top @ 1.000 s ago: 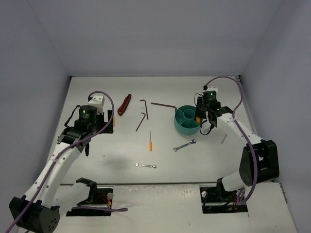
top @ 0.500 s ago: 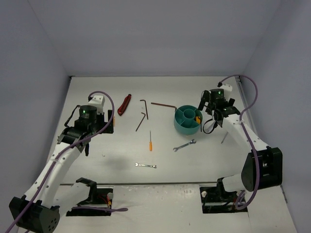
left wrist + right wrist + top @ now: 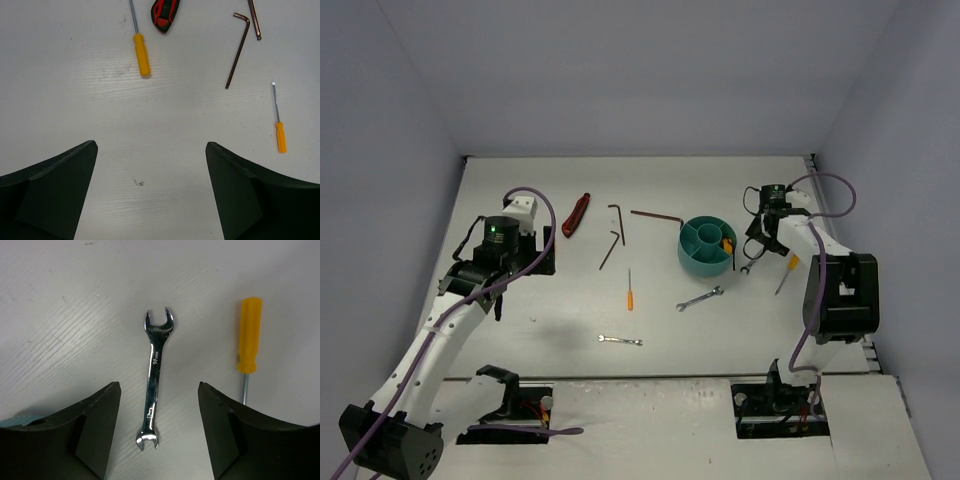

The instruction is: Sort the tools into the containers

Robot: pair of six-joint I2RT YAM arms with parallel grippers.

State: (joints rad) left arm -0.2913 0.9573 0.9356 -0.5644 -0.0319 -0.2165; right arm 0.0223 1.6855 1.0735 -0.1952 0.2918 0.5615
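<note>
1. Tub (image 3: 686, 258): round teal plastic, smooth, with a centre cup and divider walls. It sits right of centre on the table (image 3: 520, 180). There is a small yellow item (image 3: 728, 243) in its right compartment, too small for us to name.
2. Table: white and matte, with faint grain lines in the wrist views.
3. Right gripper (image 3: 159, 387): dark matte fingers (image 3: 95, 430) stand apart, and we see nothing held or touched. It hangs over the wrench (image 3: 154, 365).
4. Wrench: flat shiny silver, open-ended at both ends, lying loose on the table just right of the tub.
5. Right screwdriver (image 3: 249, 335): orange-yellow plastic handle and thin steel shaft, beside the wrench and not touching it.
6. Left gripper (image 3: 150, 145): dark fingers (image 3: 50, 195) spread wide and empty, over bare table on the left side.
7. Ahead of it we see the left screwdriver (image 3: 141, 54) with an orange handle. The red-black tool (image 3: 165, 12) lies just beside it.
8. Hex key (image 3: 239, 47): dark thin metal, L-shaped. A second hex key (image 3: 254, 20) is near it, and a thin screwdriver (image 3: 280, 132) lies apart.
9. Long hex key (image 3: 655, 215): lies just left of the tub.
10. Mid wrench (image 3: 700, 298) and low wrench (image 3: 620, 341): both silver, on the table in front of the tub.
</note>
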